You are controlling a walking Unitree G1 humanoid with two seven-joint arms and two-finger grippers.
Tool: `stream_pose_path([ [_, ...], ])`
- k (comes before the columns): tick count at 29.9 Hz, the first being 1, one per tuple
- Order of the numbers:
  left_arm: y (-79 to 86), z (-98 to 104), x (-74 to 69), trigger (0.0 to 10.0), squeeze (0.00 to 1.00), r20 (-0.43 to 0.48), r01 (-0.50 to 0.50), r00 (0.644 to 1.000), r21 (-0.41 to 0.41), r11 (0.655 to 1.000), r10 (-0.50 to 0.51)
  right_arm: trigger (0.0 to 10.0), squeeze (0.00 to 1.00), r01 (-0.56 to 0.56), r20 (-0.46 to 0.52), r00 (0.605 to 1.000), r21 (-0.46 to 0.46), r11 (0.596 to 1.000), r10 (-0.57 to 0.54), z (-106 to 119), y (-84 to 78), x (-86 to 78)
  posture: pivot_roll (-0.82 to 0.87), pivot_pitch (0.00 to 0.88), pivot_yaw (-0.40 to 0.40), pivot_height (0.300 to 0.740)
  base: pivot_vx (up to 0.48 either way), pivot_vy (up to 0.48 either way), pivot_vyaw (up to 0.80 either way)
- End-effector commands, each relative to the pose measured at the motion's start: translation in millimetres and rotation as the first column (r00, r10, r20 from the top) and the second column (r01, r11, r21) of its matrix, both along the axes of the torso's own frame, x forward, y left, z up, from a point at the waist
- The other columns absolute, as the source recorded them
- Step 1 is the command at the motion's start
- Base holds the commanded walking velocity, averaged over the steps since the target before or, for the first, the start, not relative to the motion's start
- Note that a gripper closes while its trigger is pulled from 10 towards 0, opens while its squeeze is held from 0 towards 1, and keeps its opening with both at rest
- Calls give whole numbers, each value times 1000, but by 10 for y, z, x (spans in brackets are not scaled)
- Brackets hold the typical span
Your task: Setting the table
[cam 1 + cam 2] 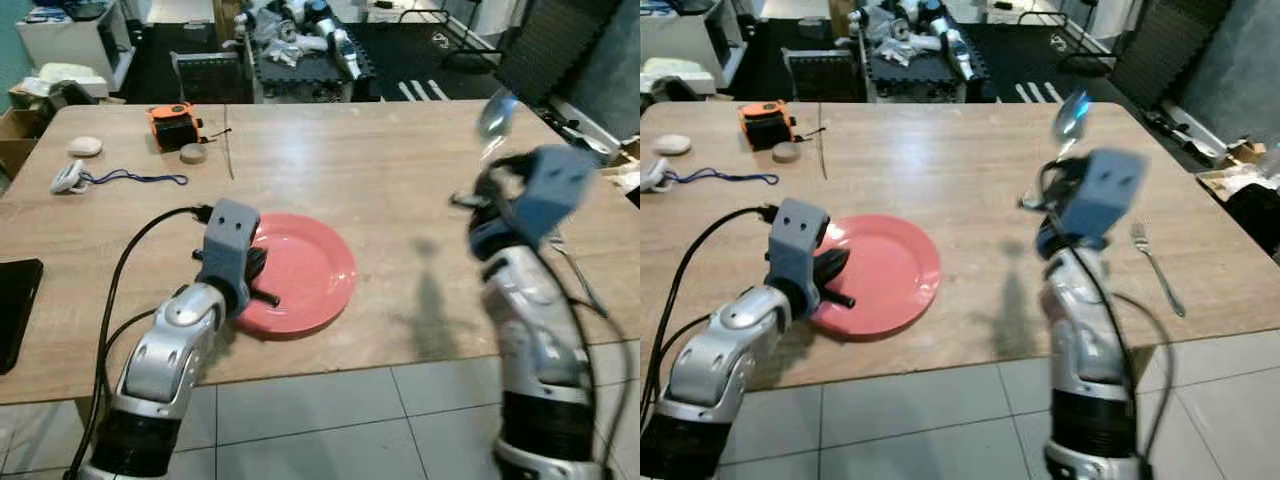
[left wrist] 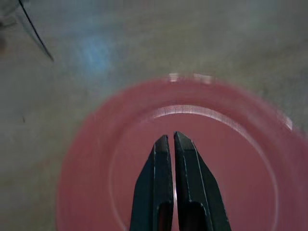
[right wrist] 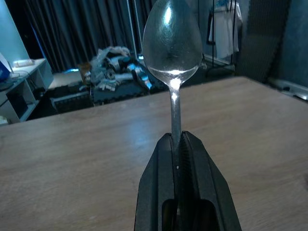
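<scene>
From the left eye view, the step in hand looks like placing the cutlery. The pink plate point(image 1: 297, 272) already lies on the worktop point(image 1: 400, 190) near its front edge. The right hand point(image 1: 487, 186) is raised above the worktop, well to the right of the plate, carrying a spoon point(image 1: 496, 115) bowl-up. The left hand point(image 1: 255, 277) rests low over the plate's near left rim. The next move probably calls for tipping the spoon flat and lowering it onto the bare wood just beside the plate's right edge.

The right eye view adds a fork point(image 1: 1156, 264) lying on the worktop to the right of the raised arm, well apart from the plate. The spoon would likely go between plate and fork, or the fork may need shifting later.

In the left wrist view the two black fingers point(image 2: 161, 183) are pressed together with nothing between them, their tips hovering over the plate's inner well; whether they touch it I cannot tell.

In the right wrist view the fingers point(image 3: 161, 192) are clamped on the spoon's handle, the bowl standing straight up beyond the tips, with the wood surface well below.
</scene>
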State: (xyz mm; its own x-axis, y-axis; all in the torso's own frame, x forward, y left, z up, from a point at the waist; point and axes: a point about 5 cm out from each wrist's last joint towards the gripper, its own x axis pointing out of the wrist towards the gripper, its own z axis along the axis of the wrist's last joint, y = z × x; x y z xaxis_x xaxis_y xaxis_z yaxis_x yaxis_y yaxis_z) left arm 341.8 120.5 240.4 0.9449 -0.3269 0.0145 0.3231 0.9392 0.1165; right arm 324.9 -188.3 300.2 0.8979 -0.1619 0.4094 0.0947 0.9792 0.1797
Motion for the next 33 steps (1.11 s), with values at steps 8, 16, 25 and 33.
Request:
stream_pose_path([
  [8, -121, 103, 69, 10000, 0, 33, 21, 999, -58, 998, -19, 10000, 0, 32, -28, 999, 40, 999, -31, -236, -189, -27, -28, 143, 87, 740, 0, 0, 0],
  [16, -128, 91, 107, 10000, 0, 27, -14, 1000, -76, 997, 16, 10000, 0, 34, -49, 998, 51, 998, -32, -350, -155, -1, -27, 144, 109, 740, 0, 0, 0],
  [25, -109, 52, 121, 10000, 0, 19, -30, 999, -91, 995, 32, 10000, 0, 46, -57, 997, 39, 998, -44, -393, -161, 61, -34, 141, 117, 740, 0, 0, 0],
  [33, -84, 18, 111, 10000, 0, 16, -39, 999, -87, 995, 41, 10000, 0, 46, -60, 997, 29, 998, -45, -406, -151, 77, -33, 144, 112, 740, 0, 0, 0],
])
